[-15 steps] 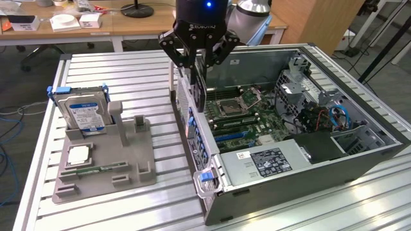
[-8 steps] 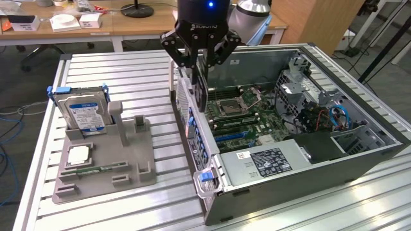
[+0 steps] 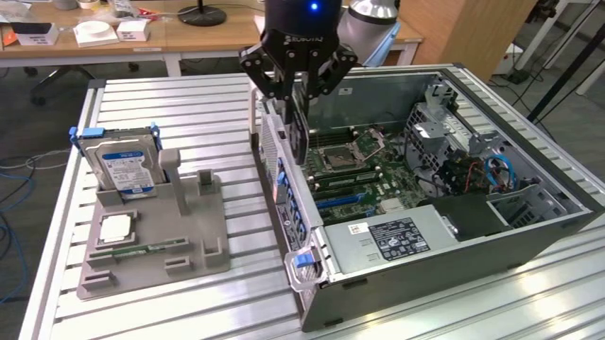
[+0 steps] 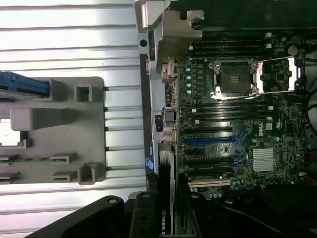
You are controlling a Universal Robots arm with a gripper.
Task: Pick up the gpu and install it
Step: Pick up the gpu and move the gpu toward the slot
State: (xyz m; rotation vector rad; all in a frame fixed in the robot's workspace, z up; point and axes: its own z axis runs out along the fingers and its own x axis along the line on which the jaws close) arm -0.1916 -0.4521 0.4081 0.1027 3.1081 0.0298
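Exterior view: the arm is cut off above the wrist at 12 o'clock. The lower edge of the gpu is hard to separate from the rear panel of the computer case behind it. Count: one gripper, one gpu, one open case at 3 o'clock, and one grey holder tray at 8 o'clock. The tray carries one hard drive, one processor chip and one memory stick. The gripper points straight down over the case's rear wall, its two fingers clenched on the gpu's upper part. The card hangs upright, over the rear side of the motherboard. Wrist view: the gripper is dark and cut off by the frame edge. The gpu appears edge-on, so its face cannot be read. The holder tray and hard drive are partly cropped. The motherboard shows one open processor socket and one finned heat sink.
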